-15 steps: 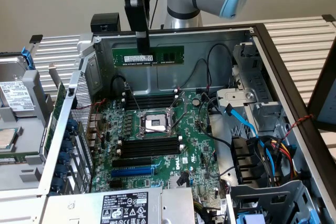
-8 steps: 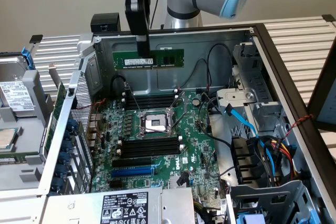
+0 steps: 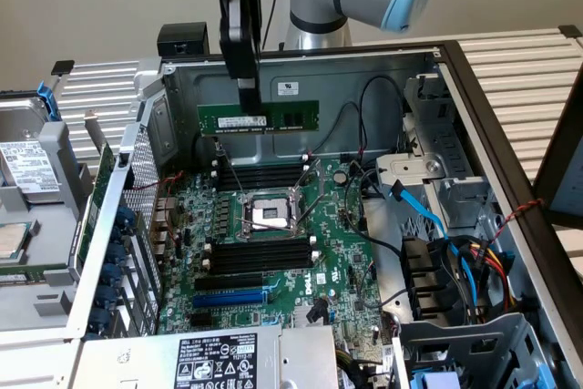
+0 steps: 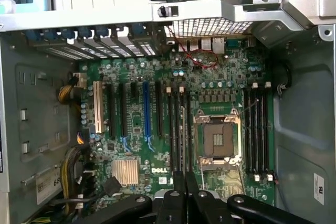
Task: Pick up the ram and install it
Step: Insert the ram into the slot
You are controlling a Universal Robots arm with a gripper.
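Gripping the ram (image 3: 258,118) by its upper edge, left of middle, between closed fingers (image 3: 247,88) of the gripper (image 3: 248,105). Holding it level in the air above the far black slots (image 3: 264,175) of the motherboard (image 3: 342,266), close before the case wall (image 3: 346,66), not seated.

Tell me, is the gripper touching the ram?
Touching. The exterior view shows the gripper pinching the ram by its top edge, holding it up above the motherboard.
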